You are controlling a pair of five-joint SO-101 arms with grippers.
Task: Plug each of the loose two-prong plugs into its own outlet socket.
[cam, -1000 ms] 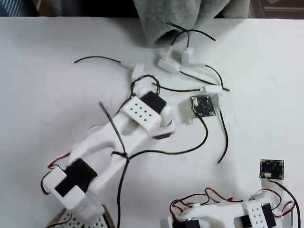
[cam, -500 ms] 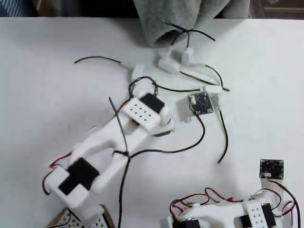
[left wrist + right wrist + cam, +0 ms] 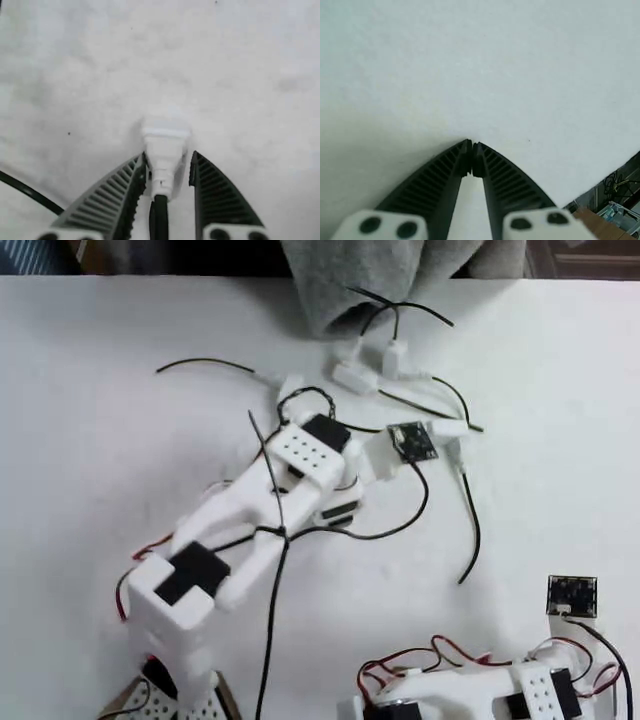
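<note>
A white two-prong plug [image 3: 165, 145] with a black cord sits between the black fingers of my left gripper [image 3: 167, 161], which is open around it just over the white table. In the high view the left arm's wrist [image 3: 312, 462] is at mid-table, close to several loose white plugs: one [image 3: 352, 377], another [image 3: 395, 360] and a third [image 3: 446, 427], all on thin black cords. My right gripper [image 3: 471, 148] is shut with nothing in it, low over bare table. The right arm [image 3: 470, 695] is folded at the front right.
A grey cloth [image 3: 400, 275] hangs over the table's back edge behind the plugs. Black cords [image 3: 470, 530] trail across the middle. Another black cord [image 3: 25, 192] lies beside the left gripper. The table's edge [image 3: 600, 185] is near the right gripper.
The left arm has moved toward the back of the table, its wrist now closer to the loose plugs. The right arm has kept still.
</note>
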